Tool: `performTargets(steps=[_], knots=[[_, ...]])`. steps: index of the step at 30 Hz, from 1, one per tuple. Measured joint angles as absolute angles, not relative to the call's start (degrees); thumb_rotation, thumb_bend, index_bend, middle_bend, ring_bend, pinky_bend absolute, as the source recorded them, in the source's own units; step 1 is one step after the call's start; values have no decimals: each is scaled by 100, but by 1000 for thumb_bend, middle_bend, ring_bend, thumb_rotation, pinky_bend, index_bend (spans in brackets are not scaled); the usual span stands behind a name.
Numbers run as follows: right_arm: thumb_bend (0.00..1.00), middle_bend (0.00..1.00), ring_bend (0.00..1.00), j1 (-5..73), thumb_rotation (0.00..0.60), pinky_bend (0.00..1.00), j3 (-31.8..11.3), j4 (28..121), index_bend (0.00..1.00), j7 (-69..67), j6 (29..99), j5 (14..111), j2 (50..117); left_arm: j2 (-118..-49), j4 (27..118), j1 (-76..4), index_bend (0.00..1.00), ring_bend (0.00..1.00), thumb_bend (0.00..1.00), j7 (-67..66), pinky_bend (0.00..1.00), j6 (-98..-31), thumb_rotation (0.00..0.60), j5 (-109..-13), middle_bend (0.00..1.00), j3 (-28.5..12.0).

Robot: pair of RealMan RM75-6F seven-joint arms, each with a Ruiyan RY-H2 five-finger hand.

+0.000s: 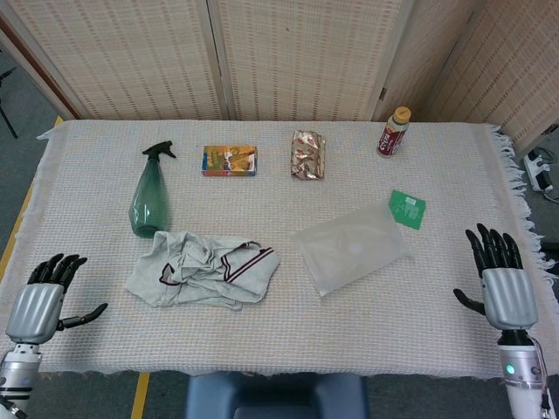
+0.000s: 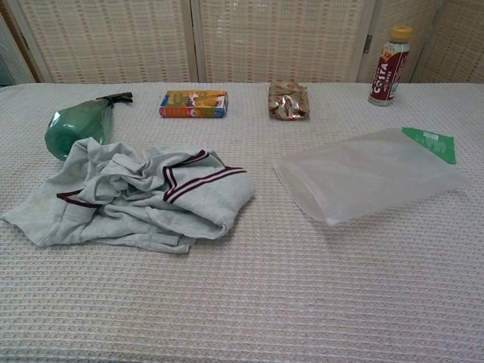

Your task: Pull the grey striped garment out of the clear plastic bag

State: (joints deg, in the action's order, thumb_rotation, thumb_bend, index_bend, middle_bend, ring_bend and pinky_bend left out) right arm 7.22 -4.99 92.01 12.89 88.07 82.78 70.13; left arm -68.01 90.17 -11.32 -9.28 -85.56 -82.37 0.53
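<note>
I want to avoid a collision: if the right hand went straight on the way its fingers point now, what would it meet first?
Probably nothing: the right hand points toward the table's far edge, with only bare tablecloth ahead. The clear plastic bag lies off to its left. Height is unclear.

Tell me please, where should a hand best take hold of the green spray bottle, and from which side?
Probably the narrow neck just below the black trigger of the green spray bottle. It lies flat, nozzle pointing to the far edge, so come from above; the left hand is nearer.
</note>
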Motion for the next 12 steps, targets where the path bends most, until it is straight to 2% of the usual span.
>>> performTargets(steps=[1, 3, 7, 12], knots=[[68, 0, 0, 623, 600, 0, -442, 9234, 0, 1340, 8925, 8352, 6989, -6819, 8969, -1017, 247, 70, 165, -965, 141, -8721, 239, -8266, 149, 82], [68, 0, 0, 500, 600, 0, -361, 9279, 0, 1362, 9044, 8527, 6935, -6833, 8935, -777, 251, 52, 168, -1098, 126, -9049, 280, -8401, 135, 144], [67, 0, 0, 490, 600, 0, -349, 9314, 0, 1198, 8961, 8492, 6838, -6844, 8989, -567, 247, 51, 173, -1310, 125, -9478, 286, -8849, 140, 272], [69, 0, 0, 484, 600, 0, -366, 9390, 0, 864, 8784, 8375, 6621, -6807, 9100, -445, 242, 51, 175, -1502, 125, -9415, 289, -8897, 139, 293]])
